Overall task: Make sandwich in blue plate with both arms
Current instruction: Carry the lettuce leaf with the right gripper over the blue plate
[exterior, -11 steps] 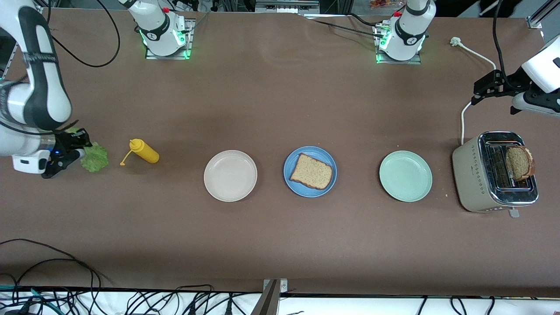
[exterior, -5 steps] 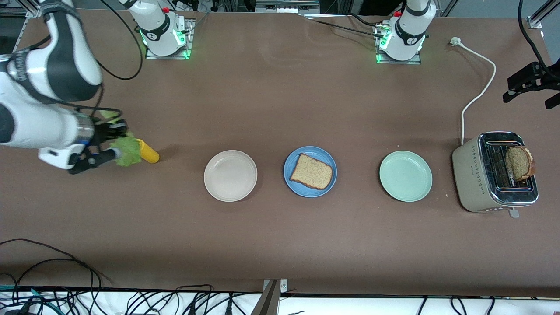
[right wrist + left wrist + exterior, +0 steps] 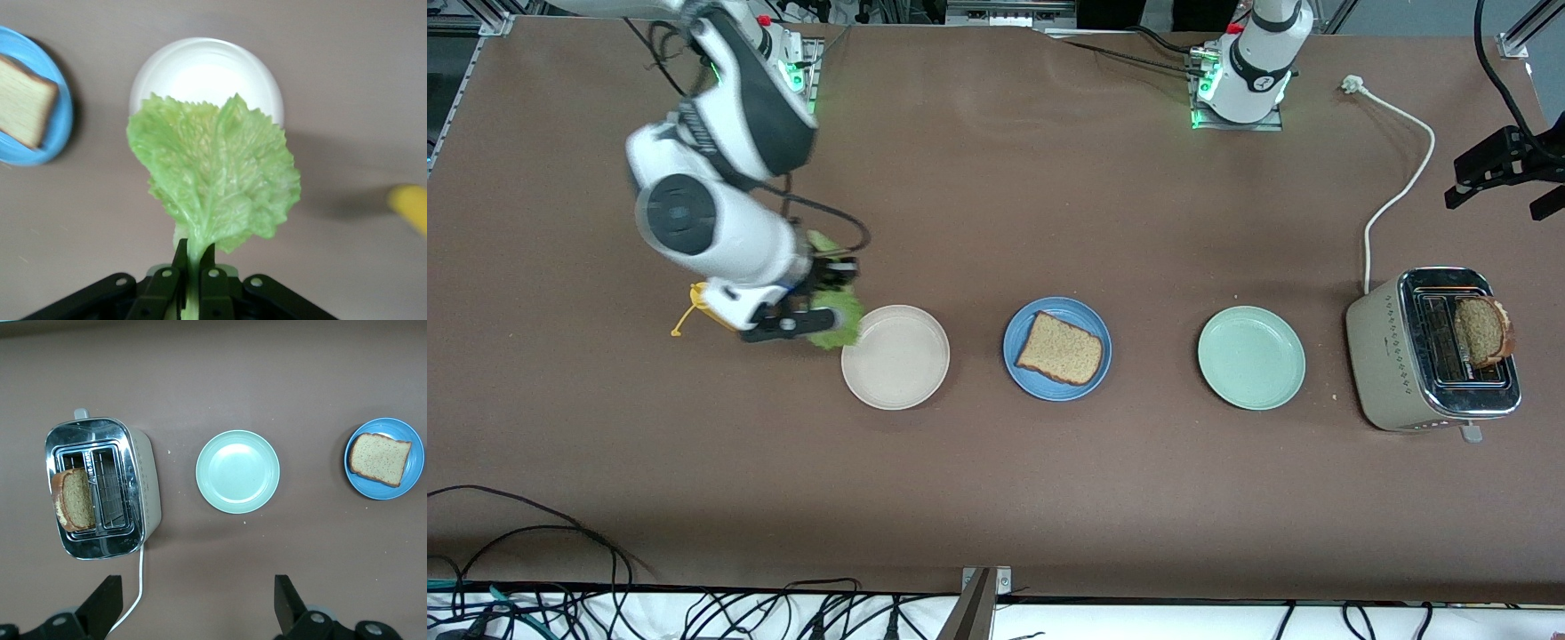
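Blue plate (image 3: 1057, 348): round, raised rim, mid-tabletop, carrying one wholegrain bread slice (image 3: 1060, 349). Flanked along the row by a cream-white plate (image 3: 895, 357) at its 9 o'clock in the front view and a mint-green plate (image 3: 1251, 357) at its 3 o'clock.

Lettuce leaf (image 3: 215, 175): crinkled, green, pinched at its stem by the right end effector (image 3: 193, 257), fingers pressed together on it. Leaf hangs over the tabletop at the cream-white plate's rim, toward the right arm's end of the table.

Second bread slice (image 3: 1482, 332): stands in a slot of the toaster (image 3: 1432, 348), at the 3 o'clock end of the row.

Left end effector (image 3: 199, 603): fingers spread, holding nothing, poised high over the tabletop by the toaster; waiting.

Yellow squeeze bottle (image 3: 699, 300): mostly hidden under the right arm, at 9 o'clock of the cream-white plate.

Step in hand, as judged: carrying the leaf to the blue plate. To do it well, pass clear over the cream-white plate, centre the leaf blade rather than the stem over the bread, lower until it drapes flat, then release so no edge spills past the rim.
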`<state>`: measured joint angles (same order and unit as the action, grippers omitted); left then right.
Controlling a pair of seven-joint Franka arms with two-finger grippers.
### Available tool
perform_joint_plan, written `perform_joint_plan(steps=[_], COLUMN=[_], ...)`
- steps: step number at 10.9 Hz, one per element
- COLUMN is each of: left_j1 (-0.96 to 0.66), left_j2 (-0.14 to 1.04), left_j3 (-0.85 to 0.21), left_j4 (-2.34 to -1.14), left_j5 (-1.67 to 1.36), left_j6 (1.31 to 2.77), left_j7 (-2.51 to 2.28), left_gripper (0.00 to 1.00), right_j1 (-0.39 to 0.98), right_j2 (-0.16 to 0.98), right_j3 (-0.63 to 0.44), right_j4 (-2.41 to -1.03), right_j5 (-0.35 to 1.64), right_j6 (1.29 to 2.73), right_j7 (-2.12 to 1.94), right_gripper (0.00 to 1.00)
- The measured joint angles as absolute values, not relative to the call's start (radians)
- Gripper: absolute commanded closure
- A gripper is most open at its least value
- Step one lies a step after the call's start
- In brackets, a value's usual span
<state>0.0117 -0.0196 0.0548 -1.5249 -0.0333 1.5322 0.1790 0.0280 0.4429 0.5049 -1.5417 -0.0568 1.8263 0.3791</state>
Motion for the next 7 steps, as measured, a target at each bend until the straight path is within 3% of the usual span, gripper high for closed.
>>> perform_joint_plan(steps=[3,7], left_j1=[0.012,0.012], left_j2=[-0.019,-0.017], left_j3=[0.054,0.055], left_j4=[-1.524,-1.524], left_j5=[-0.033,-0.033], left_j6=[1.531,1.531], left_j7=[0.179,0.179], left_gripper=[0.0,0.0], right_j1=[0.212,0.355], right_j2=[0.55,0.649], right_j3=[0.505,0.501], right_j4=[-1.542,-1.54], right_j5=[-0.06,-0.125], right_j6=[2.091,2.356], right_j7=[0.571,0.584], right_gripper=[1.0,1.0])
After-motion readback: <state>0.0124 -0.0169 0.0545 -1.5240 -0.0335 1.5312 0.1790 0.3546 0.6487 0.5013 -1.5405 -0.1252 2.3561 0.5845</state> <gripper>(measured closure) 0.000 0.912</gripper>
